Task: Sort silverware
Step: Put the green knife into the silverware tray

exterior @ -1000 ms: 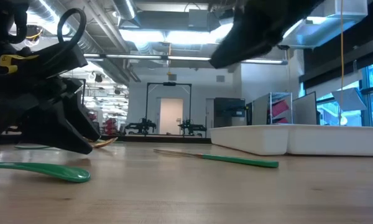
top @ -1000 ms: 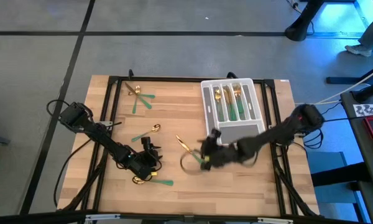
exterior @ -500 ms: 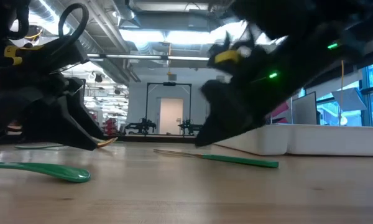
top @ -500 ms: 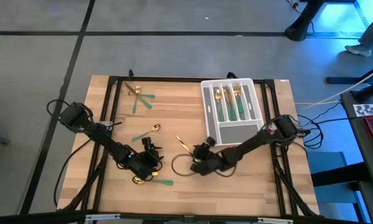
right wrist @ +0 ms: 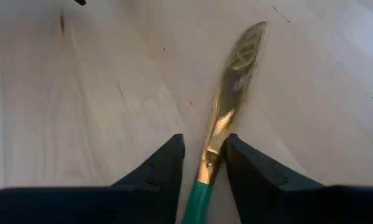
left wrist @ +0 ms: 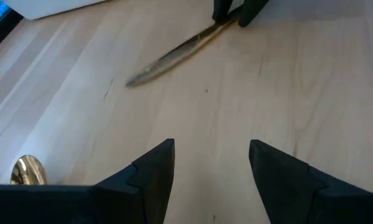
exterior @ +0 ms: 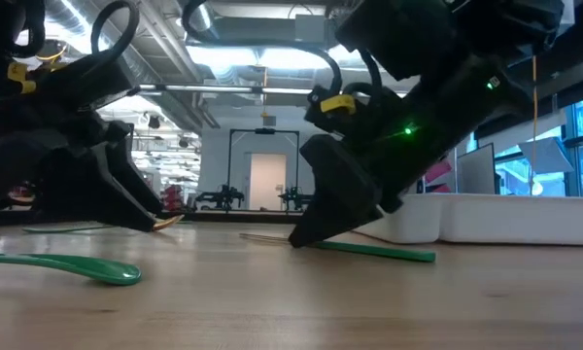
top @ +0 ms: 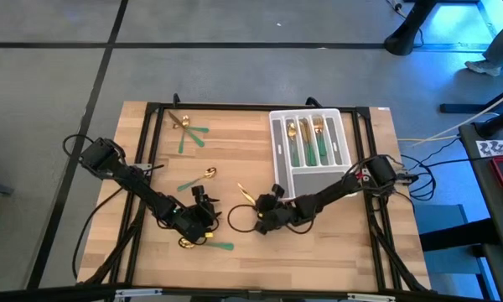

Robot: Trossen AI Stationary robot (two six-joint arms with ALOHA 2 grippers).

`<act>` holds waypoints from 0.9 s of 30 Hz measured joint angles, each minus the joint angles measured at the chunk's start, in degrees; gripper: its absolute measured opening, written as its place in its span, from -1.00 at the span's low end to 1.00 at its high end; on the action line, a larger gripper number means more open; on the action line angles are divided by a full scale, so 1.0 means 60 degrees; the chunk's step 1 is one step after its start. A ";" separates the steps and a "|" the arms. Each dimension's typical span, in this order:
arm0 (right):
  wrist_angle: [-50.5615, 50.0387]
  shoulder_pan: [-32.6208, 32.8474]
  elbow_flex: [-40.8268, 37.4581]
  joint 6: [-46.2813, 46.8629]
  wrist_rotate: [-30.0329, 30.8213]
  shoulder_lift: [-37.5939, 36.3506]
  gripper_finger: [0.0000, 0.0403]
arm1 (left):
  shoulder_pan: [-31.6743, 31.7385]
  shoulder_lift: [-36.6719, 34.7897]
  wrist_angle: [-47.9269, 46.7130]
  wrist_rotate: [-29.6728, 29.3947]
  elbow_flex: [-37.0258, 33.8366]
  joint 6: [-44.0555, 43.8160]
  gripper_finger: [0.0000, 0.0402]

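Right gripper [right wrist: 202,171] is down mid-worktop, fingers closing round a knife [right wrist: 231,118] at its neck, not clamped yet. Left gripper [left wrist: 211,168] waits released nearby. Next: firm pinch, then open again, staying low in the same spot.

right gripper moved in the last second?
Yes. In the high view the right gripper has shifted left, away from the tray, and now straddles the knife on the table.

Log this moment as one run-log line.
right tool: astride knife on table, fingers closing at its neck | left tool: open, empty, low over table | tray: partly filled
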 joint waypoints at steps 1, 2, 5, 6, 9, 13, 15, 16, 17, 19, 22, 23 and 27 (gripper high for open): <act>-0.0067 0.0028 -0.0003 -0.0001 -0.0001 0.0001 -0.47 | 0.0000 0.0000 0.0066 -0.0003 0.0002 0.0096 -0.02; -0.0128 0.0035 -0.0002 -0.0037 -0.0003 0.0006 -0.52 | 0.0000 0.0000 0.0160 0.0000 -0.0002 0.0237 -0.02; -0.0136 0.0041 -0.0007 -0.0356 -0.0175 -0.0054 -0.66 | 0.0000 0.0000 0.0430 -0.0001 0.0000 0.0561 -0.02; -0.0067 0.0041 -0.0010 -0.0511 -0.0212 -0.0057 -0.70 | 0.0000 0.0000 0.0442 0.0002 0.0002 0.0617 -0.02; 0.0150 0.0041 0.0028 -0.1034 -0.0220 -0.0055 -0.78 | 0.0000 0.0000 0.0412 0.0000 0.0002 0.0709 -0.02; -0.0051 0.0044 0.0388 -0.1577 -0.0402 -0.0017 -0.79 | 0.0000 0.0000 0.0414 0.0000 0.0002 0.0663 -0.02; -0.0129 0.0051 0.0581 -0.1800 -0.0619 0.0000 -0.76 | 0.0000 0.0000 0.0443 0.0000 0.0002 0.0635 -0.02; -0.0193 0.0061 0.0692 -0.1850 -0.0743 0.0007 -0.74 | 0.0000 0.0000 0.0458 0.0000 0.0002 0.0628 -0.02; -0.0253 0.0072 0.0813 -0.1973 -0.0879 0.0008 -0.72 | -0.0003 0.0000 0.0481 0.0000 0.0001 0.0635 -0.02; -0.0490 0.0077 0.1056 -0.2106 -0.1116 0.0004 -0.68 | -0.0056 0.0000 0.0605 0.0004 0.0002 0.0873 -0.02; -0.1083 0.0077 0.1440 -0.2168 -0.1086 0.0004 -0.60 | -0.0201 -0.0001 0.0697 0.0000 0.0054 0.1355 -0.02; -0.1232 0.0074 0.1585 -0.2179 -0.1067 0.0004 -0.56 | -0.0251 -0.0010 0.0731 0.0004 0.0099 0.1461 -0.02; -0.2221 0.0063 0.2343 -0.2312 -0.0968 0.0001 -0.32 | -0.0407 -0.0025 0.0917 0.0014 0.0277 0.1759 -0.02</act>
